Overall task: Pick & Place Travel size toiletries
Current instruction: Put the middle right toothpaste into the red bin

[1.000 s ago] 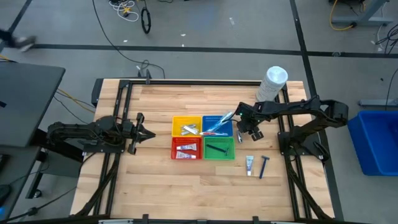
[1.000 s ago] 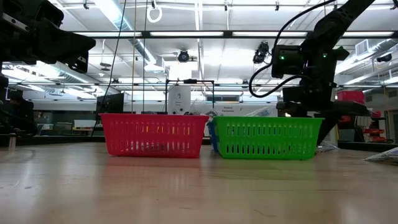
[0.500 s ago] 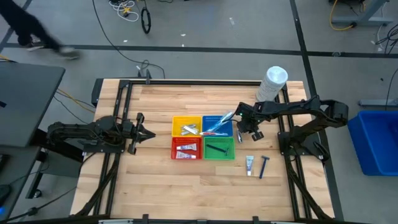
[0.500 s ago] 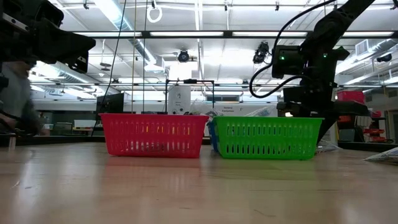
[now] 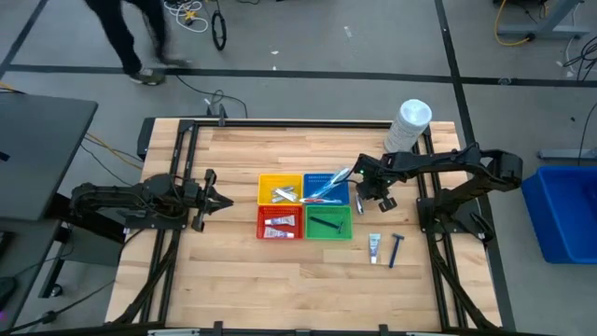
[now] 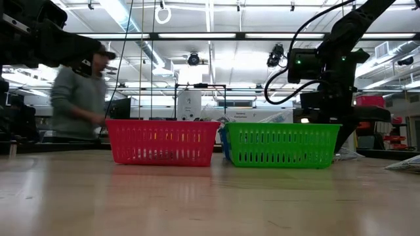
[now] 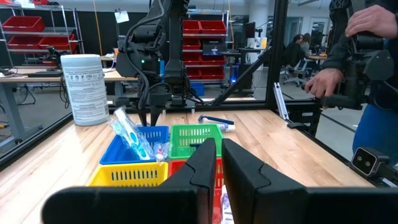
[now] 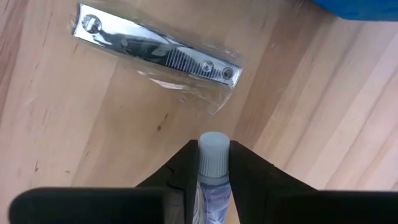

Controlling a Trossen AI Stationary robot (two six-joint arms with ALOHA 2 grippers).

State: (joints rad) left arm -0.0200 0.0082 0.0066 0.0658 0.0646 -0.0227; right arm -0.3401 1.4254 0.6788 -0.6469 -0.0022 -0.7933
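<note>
Toiletries, high view: tube (image 5: 374,247) & razor (image 5: 395,250) are seen loose on worktop (image 5: 233,271); a razor is seen in green basket (image 5: 328,223), toothbrushes in blue basket (image 5: 326,188), packets in yellow basket (image 5: 280,189), tubes in red basket (image 5: 279,223). Left wrist view: left gripper (image 7: 219,163) jaws are nearly shut, empty. Right wrist view: pale-capped tube (image 8: 212,168) is clamped betw. right gripper (image 8: 213,163) jaws, over a silvery wrapped clipper (image 8: 157,50).

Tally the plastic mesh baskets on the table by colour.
Yellow plastic mesh basket: 1
Blue plastic mesh basket: 1
Red plastic mesh basket: 1
Green plastic mesh basket: 1
Total: 4
</note>
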